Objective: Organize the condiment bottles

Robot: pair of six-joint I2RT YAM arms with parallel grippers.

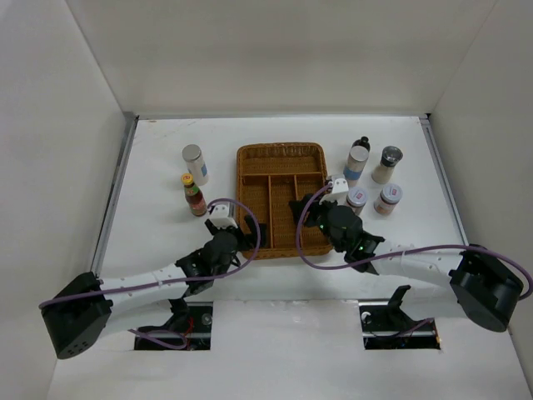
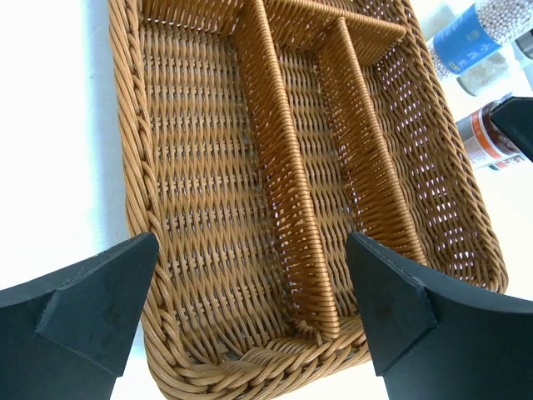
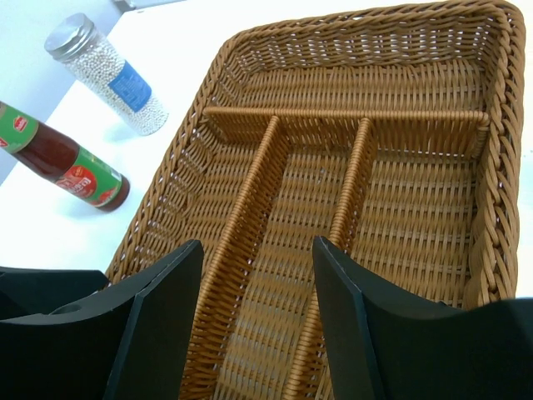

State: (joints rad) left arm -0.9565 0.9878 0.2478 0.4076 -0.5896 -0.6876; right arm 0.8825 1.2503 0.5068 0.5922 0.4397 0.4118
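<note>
The wicker tray [image 1: 242, 200] is set in the middle of the smooth white bench [image 1: 150, 217]. It's tightly woven brown cane, rectangular, with a braided rim, and woven dividers split it into three long lanes plus one cross pocket at the far end.

Everything to be sorted is parked outside it, upright on the bench. To the left, a white silver-lidded cylinder [image 1: 194, 163] and the red sauce bottle [image 1: 193, 196] with its yellow cap are stood near each other. From the right wrist view the cylinder is seen to be clear-walled, packed with tiny white beads and blue-labelled. The sauce bottle is wrapped in a green-and-red label.

To the right of the tray five more are clustered:
- a small dark black-capped bottle [image 1: 361, 143] at the back
- a second blue-labelled cylinder [image 1: 356, 164] just in front of it
- a beige shaker [image 1: 386, 165] with a dark grey top
- a short red-labelled jar [image 1: 356, 198] just beside the tray's rim
- a twin jar [image 1: 388, 198] further right

The left gripper [image 2: 251, 250] is spread wide with nothing in it, hung over the tray's near left corner. The right gripper [image 3: 258, 250] is held partly spread, nothing pinched, over the near right part of the tray. Both have matte black, blocky fingers.

The bench is boxed in by plain white walls [image 1: 250, 50] — purple cables [image 1: 250, 237] are looped along both arms.
</note>
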